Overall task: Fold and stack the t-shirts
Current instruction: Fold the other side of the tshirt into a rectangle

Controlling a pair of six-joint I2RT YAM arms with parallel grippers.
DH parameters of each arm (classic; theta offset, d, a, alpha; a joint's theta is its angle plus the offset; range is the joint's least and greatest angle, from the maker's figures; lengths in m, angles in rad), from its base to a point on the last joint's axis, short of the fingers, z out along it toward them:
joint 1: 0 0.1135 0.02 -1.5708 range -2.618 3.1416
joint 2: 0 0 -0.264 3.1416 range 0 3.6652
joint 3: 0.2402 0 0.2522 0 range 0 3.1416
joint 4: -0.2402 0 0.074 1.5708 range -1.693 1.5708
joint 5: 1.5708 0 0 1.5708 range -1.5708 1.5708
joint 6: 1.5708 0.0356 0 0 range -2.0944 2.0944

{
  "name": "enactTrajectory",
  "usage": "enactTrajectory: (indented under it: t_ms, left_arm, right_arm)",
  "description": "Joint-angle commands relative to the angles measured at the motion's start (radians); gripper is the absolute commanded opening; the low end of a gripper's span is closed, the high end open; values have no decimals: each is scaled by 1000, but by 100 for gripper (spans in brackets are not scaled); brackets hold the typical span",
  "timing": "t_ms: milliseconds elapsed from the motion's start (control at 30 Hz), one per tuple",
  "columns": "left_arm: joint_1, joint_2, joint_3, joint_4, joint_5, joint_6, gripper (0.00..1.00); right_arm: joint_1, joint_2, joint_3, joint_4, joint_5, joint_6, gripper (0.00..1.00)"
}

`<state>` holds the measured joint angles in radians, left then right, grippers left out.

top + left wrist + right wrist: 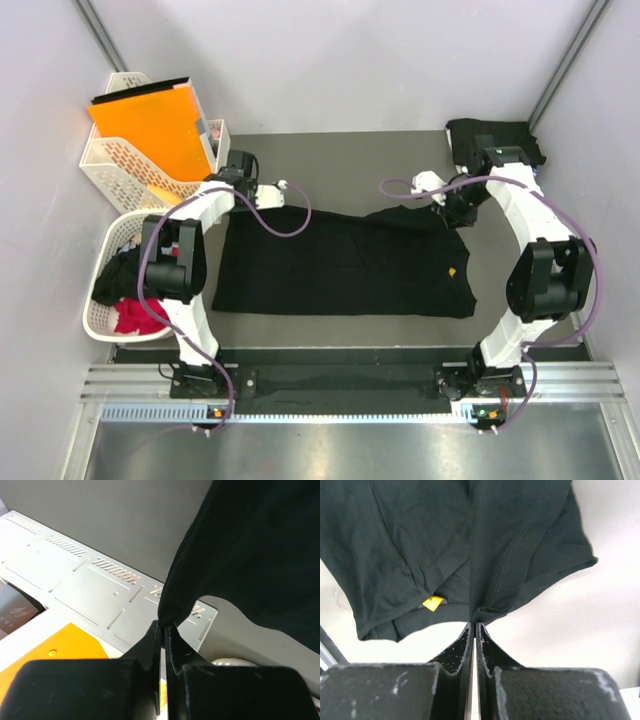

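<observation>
Step in hand: spreading one shirt flat before the first fold, judged from how the cloth lies.
Black t-shirt point(340, 265): stretched sideways across the middle of the bench point(330, 160), from about 9 o'clock to 3 o'clock. Most of it lies flat, and its far edge is raised at both ends.
Left hand point(164, 626): fingers pressed together on a pinch of the black t-shirt's far edge, at about 11 o'clock of the cloth.
Right hand point(474, 625): closed tight on a seamed fold of the same shirt, at about 1 o'clock of the cloth. A sleeve hangs beside the grip.
Yellow tag point(433, 602): shows on the shirt near the right hand's end.
Folded black shirt point(495, 135): lies at 1 o'clock of the bench, well apart from the spread one. It is likely the start of the stack.
Round basket point(100, 320): at 9 o'clock, off the bench edge. It holds a red shirt point(135, 318) and dark cloth, which look to be waiting.
Orange folder point(150, 125): stands in a lattice basket at 11 o'clock, untouched.
Next move calls for: both hands travelling together at even tension, so the far edge comes over toward 6 o'clock without bunching. Uneven pull could skew the fold.
Progress: early, since one shirt appears done and several remain.
</observation>
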<state>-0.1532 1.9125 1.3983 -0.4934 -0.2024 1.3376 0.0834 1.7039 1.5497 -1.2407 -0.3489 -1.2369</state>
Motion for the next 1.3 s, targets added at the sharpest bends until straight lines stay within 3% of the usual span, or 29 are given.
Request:
enactTrajectory:
  t_ms: [0,600,1267]
  left_arm:
    - [21,-66,4,-62,12,20,0]
    - [50,-86,-48,-140,20,44,0]
    - [52,-82,-30,-261,29,66,0]
  right_arm:
    - [-7,-53,-20,1,53,-56,0]
    - [-40,-73,-56,-23,105,-130,0]
    - [38,-187,-220,-103,133,-184,0]
